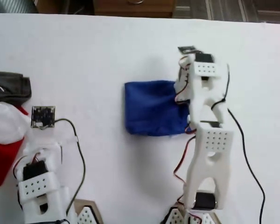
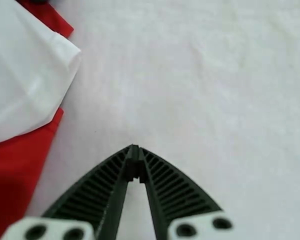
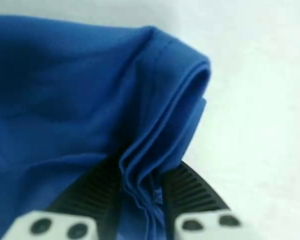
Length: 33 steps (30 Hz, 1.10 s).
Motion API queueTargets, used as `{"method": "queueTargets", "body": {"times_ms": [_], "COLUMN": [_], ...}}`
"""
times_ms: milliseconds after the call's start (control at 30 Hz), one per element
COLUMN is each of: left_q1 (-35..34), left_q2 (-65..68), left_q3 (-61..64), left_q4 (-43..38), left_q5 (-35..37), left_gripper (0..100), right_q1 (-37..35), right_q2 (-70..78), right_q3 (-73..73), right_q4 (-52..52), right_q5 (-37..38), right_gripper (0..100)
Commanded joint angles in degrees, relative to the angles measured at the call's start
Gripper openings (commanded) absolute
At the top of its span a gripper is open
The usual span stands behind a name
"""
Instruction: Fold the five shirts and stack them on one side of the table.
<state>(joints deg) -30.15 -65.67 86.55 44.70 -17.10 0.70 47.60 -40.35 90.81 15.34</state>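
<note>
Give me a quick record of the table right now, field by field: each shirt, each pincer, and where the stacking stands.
blue shirt: folded, mid-table
right pincer: shut on the blue shirt's layered edge
left pincer: shut, holding nothing, over bare table beside the white shirt
white shirt: lies on the red shirt, on the left arm's side of the table
grey shirt: same side, beyond the white shirt
shirts seen: four
stacking: blue shirt lies apart from the other three

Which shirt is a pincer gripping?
The blue shirt mid-table: the right pincer is shut on its folded edge. The red shirt, white shirt and dark shirt lie aside.
</note>
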Motion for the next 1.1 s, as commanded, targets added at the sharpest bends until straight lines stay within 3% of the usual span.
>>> {"method": "queueTargets", "body": {"times_ms": [0,333,1067], "left_q1": [0.53,0.62,0.62], "left_q2": [-0.62,-0.79,-0.79], "left_q3": [-0.13,0.4,0.48], "left_q4": [-0.97,-0.97,-0.97], "left_q5": [0.26,0.26,0.26], "left_gripper": [3,3,3], "right_q1": [6.64,14.64,22.55], "right_q2": [-0.13,-0.04,5.49], "right_q3": [-9.23,-18.11,-18.29], "right_q4": [0.04,-4.88,-31.25], "right_q5": [6.77,13.54,13.54], "right_gripper": [2.1,2.1,2.1]}}
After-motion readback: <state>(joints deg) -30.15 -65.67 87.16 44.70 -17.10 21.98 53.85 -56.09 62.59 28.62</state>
